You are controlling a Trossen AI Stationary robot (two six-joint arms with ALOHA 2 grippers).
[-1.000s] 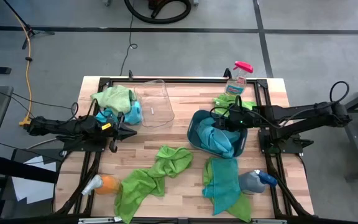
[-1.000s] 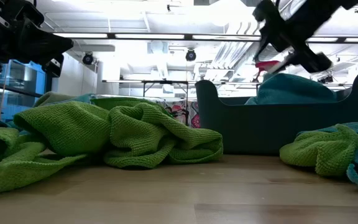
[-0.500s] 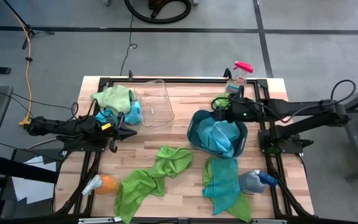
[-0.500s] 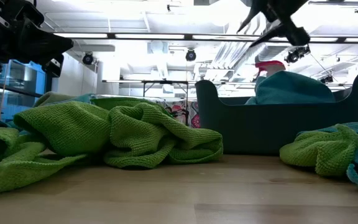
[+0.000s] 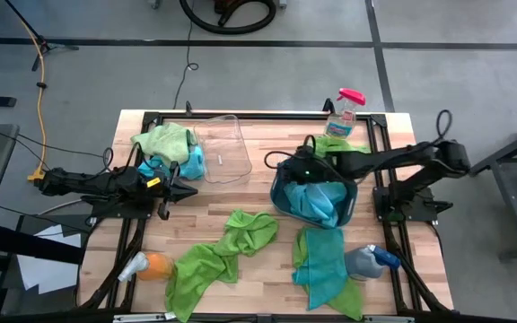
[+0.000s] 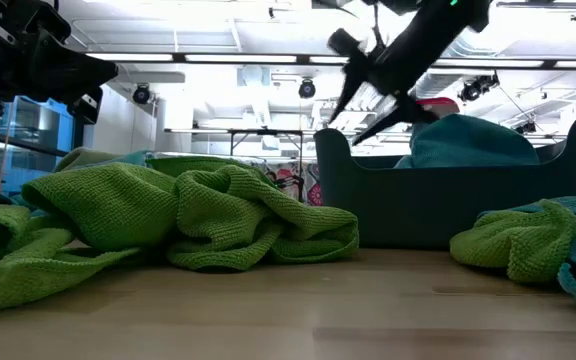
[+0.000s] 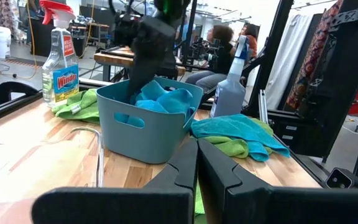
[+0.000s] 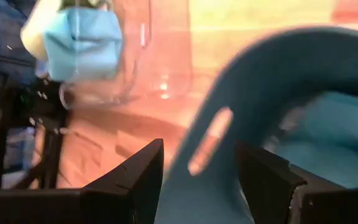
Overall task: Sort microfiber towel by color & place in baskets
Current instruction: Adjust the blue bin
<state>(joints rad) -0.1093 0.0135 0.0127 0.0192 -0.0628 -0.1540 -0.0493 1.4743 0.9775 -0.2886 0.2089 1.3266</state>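
The table [image 5: 258,193] is pale wood in strips, with a smooth, faintly shiny finish. The green towels [image 6: 168,215] at the lower middle of the high view are nubby, matt cloth with a coarse loop weave; the blue towels [image 5: 319,256] to their right look equally soft and dull. The teal basket [image 7: 143,127] is opaque plastic, smooth and satin. The clear basket [image 5: 221,148] at upper centre is glossy see-through plastic. The spray bottle [image 7: 61,65] is clear plastic with a paper-like label.
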